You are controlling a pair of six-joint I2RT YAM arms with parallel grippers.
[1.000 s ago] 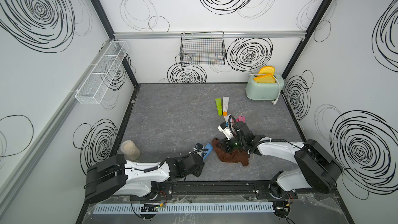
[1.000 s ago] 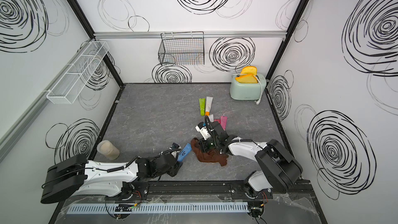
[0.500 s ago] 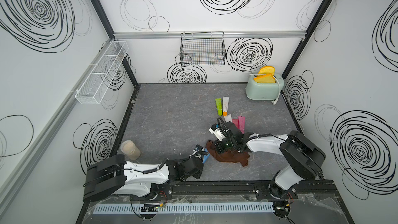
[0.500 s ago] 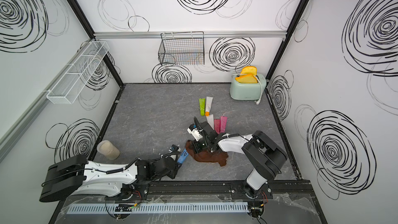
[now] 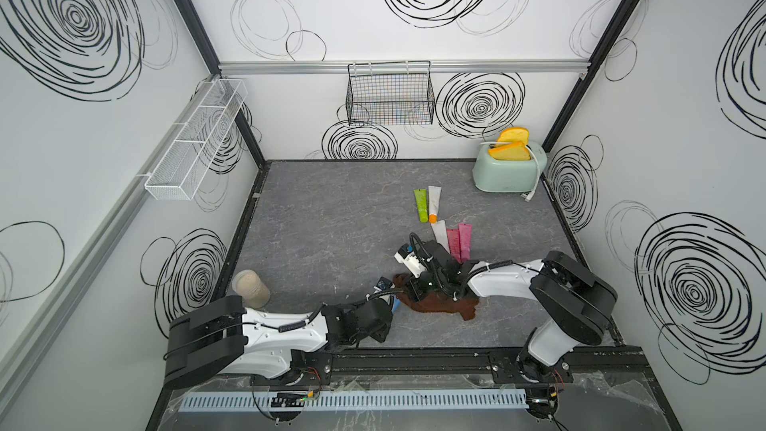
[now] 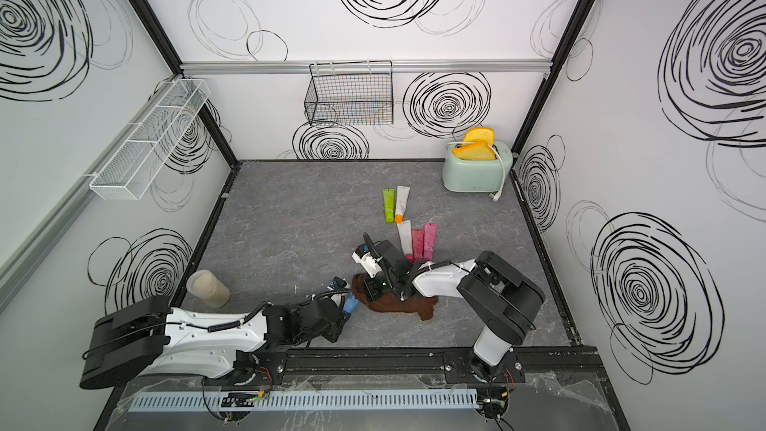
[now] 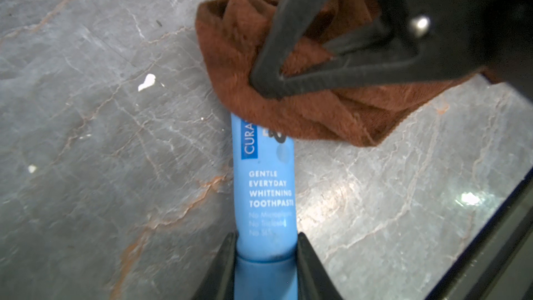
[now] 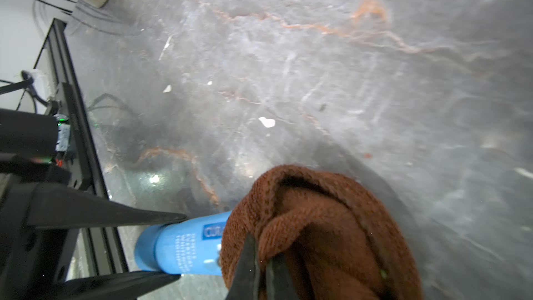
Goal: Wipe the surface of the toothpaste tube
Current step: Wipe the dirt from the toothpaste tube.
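The blue toothpaste tube (image 7: 264,186) lies flat on the grey marbled table (image 5: 331,217), near the front edge, between the two arms. The left gripper (image 7: 265,238) is closed on it. Its two black fingers press on both sides of the tube at the cap end, and the printed side with the words "whitening toothpaste" faces up. The other end of the tube goes under a brown cloth (image 7: 302,111), so that end is hidden.

The right gripper (image 8: 261,251) holds this cloth. Its fingers are pinched together on a fold of the fabric, and the bunched cloth rests on the tube and on the table beside it. In both top views the cloth spreads on the table under the right wrist, and only a small blue piece of the tube shows between the left gripper and the cloth.

Small white flecks (image 7: 147,82) lie on the table close to the tube.

Further back, well apart from the toothpaste tube, a green tube (image 5: 421,206) and a white tube (image 5: 434,201) with an orange cap lie side by side. Two pink tubes (image 5: 464,238) lie just behind the right wrist.

A mint-green toaster (image 5: 505,176) with two yellow slices in it stands in the far right corner. A pale jar (image 5: 250,288) sits near the left wall, beside the left arm
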